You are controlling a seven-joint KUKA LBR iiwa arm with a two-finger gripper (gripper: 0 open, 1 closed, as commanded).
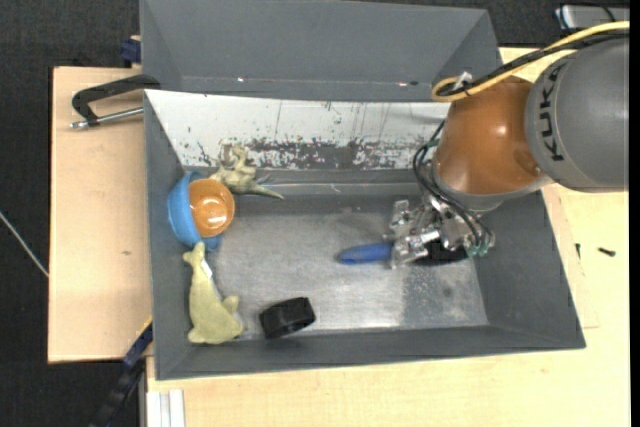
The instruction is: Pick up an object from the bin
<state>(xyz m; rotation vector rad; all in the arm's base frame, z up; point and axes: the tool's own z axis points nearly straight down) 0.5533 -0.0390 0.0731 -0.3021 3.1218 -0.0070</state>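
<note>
A: What lies closest to the near edge?

B: A small black ring-shaped piece (287, 316) sits by the near wall of the grey metal bin (300, 35). Just beside it, in the near left corner (left as the camera sees it), lies a limp pale yellow-green soft toy (210, 307).

A: And the arm?

B: Farther in, right of the middle of the floor, the end effector (415, 240) hangs low under the orange wrist cover (485, 140). A slim blue plastic handle-like piece (364, 255) lies flat on the floor, and its right end meets the end effector. I cannot tell whether the end effector is clenched or released.

A: Beyond that?

B: Against the left wall there is a blue plastic bowl (180, 210) with an orange bowl (211, 205) in it. Near the far wall stands a small beige toy figure (238, 170).
</note>
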